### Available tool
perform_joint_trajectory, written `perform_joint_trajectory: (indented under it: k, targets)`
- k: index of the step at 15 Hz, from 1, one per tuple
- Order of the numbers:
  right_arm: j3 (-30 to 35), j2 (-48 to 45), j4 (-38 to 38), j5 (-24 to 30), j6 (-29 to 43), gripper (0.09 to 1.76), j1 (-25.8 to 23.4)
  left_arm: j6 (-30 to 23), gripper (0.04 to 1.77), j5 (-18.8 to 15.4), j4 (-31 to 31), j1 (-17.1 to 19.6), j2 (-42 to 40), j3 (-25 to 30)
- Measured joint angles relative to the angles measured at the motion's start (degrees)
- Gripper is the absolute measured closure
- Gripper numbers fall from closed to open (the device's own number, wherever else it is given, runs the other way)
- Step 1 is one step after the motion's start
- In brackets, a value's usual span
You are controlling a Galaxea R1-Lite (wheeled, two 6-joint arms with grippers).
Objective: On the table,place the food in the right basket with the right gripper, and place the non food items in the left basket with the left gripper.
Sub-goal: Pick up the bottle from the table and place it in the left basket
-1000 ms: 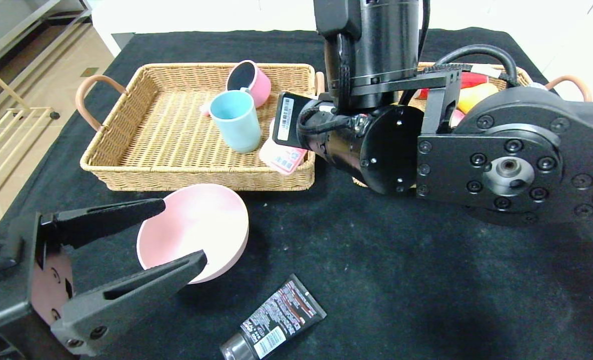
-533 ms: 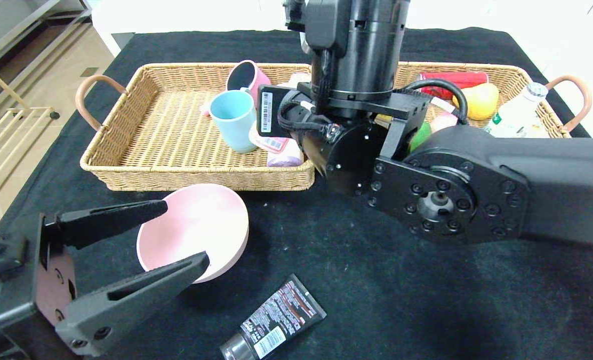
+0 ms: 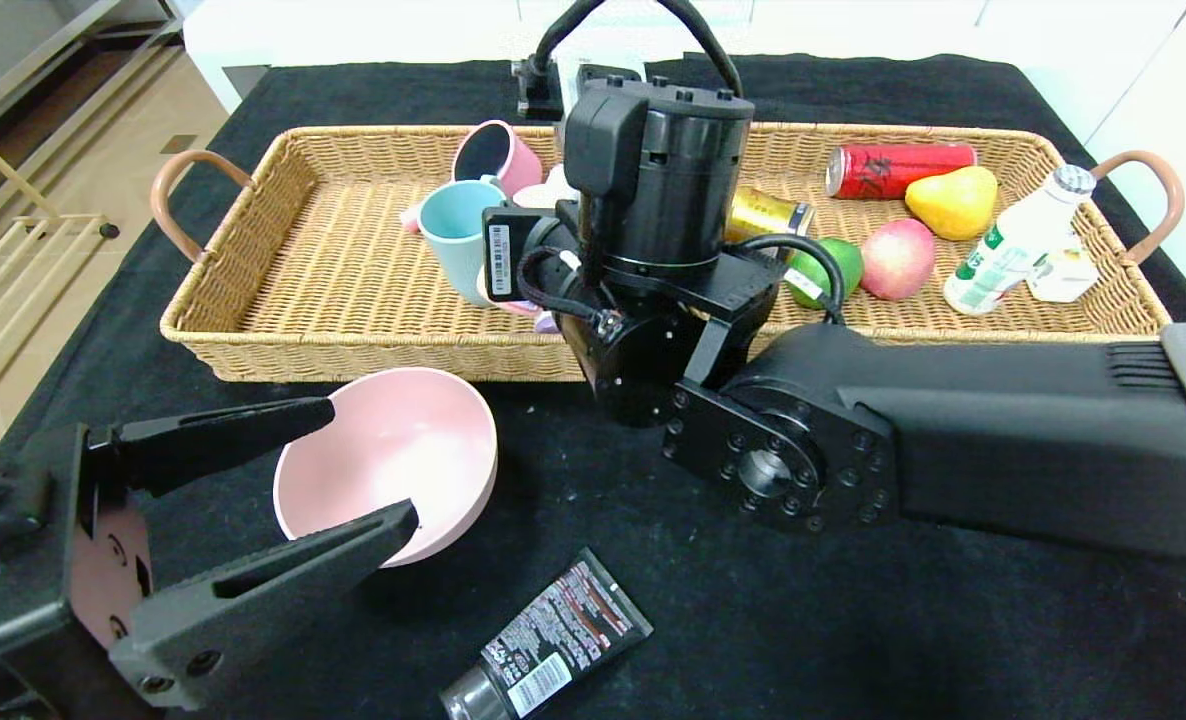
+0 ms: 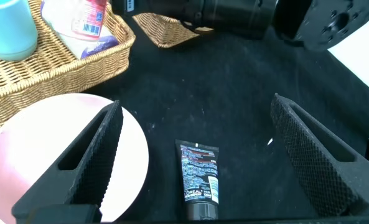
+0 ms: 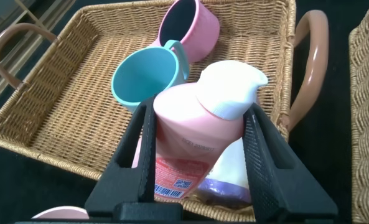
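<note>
Over the left basket (image 3: 333, 260), the right gripper (image 5: 200, 155) pinches the pale pink bottle (image 5: 196, 130) between its fingers, while the left gripper (image 3: 353, 470) hangs spread wide at the pink bowl (image 3: 393, 450) just before that basket.

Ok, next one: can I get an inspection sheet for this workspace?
Surface: table with black cloth, faint white specks.
Job's things: large pink bowl and black squeeze tube with grey cap lie on the cloth; green lime, pink-red peach and white bottle with green label lie in the right wicker basket.
Clutter: teal mug and pink mug in the left wicker basket; red can, yellow pear and gold can in the right one.
Grippers: left gripper open, empty, by the bowl; right gripper shut on pale pink bottle with white cap, over the left basket.
Cables: black cable loops above the right wrist.
Surroundings: wooden rack on the floor, left.
</note>
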Motion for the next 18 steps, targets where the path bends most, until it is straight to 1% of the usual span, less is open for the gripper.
perform_joint_trajectory:
  k: [5,7,10,13,16,18]
  targets:
    - [0.04,0.66,-0.2,-0.18,-0.45,0.6,0.24,-0.05,0.09,0.0,0.06,0.0,0.0,0.06]
    - [0.37,0.66,-0.17,-0.24,-0.45,0.49,0.28,-0.05,0.09,0.0,0.06,0.0,0.0,0.09]
    - [2.32,0.02,-0.34,-0.38,-0.45,0.39,0.33,-0.02,0.09,0.0,0.06,0.0,0.0,0.11]
    - [8.22,-3.25,-0.56,-0.6,-0.45,0.31,0.74,-0.02,0.09,0.0,0.06,0.0,0.02,0.11]
    - [17.1,-9.35,-0.43,-0.09,-1.13,0.26,1.24,-0.02,0.09,0.0,0.22,0.0,0.13,0.13]
    - [22.58,-13.48,-0.54,1.38,-1.38,0.23,0.85,-0.02,0.09,0.0,0.33,0.0,0.24,0.17]
